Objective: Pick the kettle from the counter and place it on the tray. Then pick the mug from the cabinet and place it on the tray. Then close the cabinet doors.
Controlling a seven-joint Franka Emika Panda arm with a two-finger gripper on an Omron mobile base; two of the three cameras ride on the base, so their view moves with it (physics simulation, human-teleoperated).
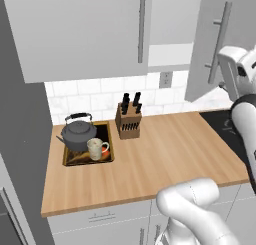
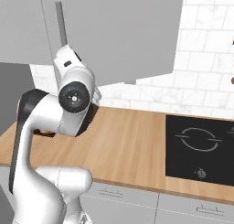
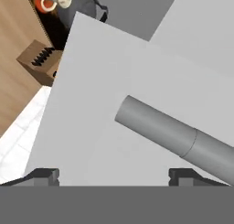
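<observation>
Jaws stand spread wide and grasp nothing: in the hand view the two dark fingertips (image 3: 45, 176) rise far apart, with the gripper (image 3: 114, 177) facing the flat grey panel of a cabinet door (image 3: 105, 104) close in front. That door's slim metal bar handle (image 3: 178, 136) runs slantwise across the panel between the fingertips, not touched by either.

From the left base view, this right-hand cabinet door (image 1: 202, 49) stands swung out from the cabinet (image 1: 170, 16), and the white arm (image 1: 240, 74) reaches up beside it. A second cabinet door (image 1: 75, 34) on the left lies flat and shut, its bar handle (image 1: 142, 29) upright.

On the wooden bench (image 1: 165, 154) the tray (image 1: 109, 154) sits near the left end. The kettle (image 1: 77, 131) stands on the tray's rear part, and the mug (image 1: 96, 149) stands on the tray just in front of it, handle to the right. A knife block (image 1: 128, 120) stands just beside the tray on its right. A black hob (image 2: 199, 147) is set into the bench at the right end.
</observation>
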